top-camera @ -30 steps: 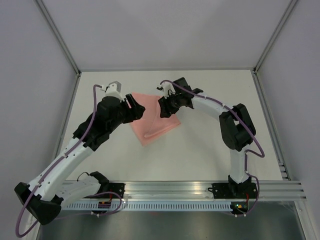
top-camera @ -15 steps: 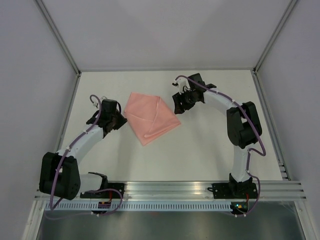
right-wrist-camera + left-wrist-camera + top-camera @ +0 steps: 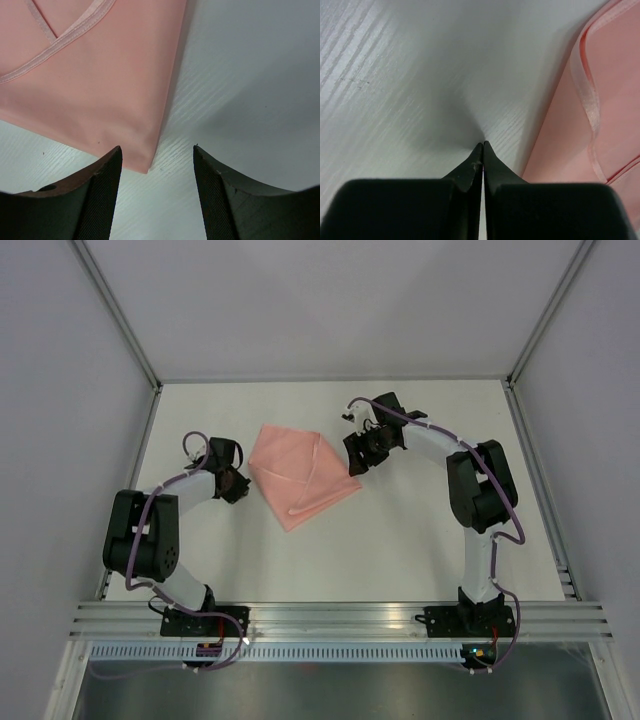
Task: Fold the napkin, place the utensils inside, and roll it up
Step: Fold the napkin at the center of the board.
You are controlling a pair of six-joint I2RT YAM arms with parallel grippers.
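Note:
The pink napkin point(image 3: 300, 478) lies folded flat on the white table, its hemmed edges crossing on top. My left gripper point(image 3: 238, 486) is just off its left edge, shut with nothing between the tips point(image 3: 482, 145); the napkin's edge point(image 3: 600, 105) shows to its right. My right gripper point(image 3: 354, 462) hovers at the napkin's upper right side, open and empty point(image 3: 156, 150). One corner of the napkin point(image 3: 100, 85) points into the gap between its fingers point(image 3: 107, 170). The utensils are out of view.
Grey walls point(image 3: 60, 440) enclose the white table point(image 3: 400, 540) on three sides. An aluminium rail point(image 3: 340, 615) with both arm bases runs along the near edge. The left arm's elbow point(image 3: 140, 535) is folded back near the left wall.
My left arm has drawn back off the napkin to the left and its gripper has shut. My right gripper has moved down and off the napkin to just beyond its right side.

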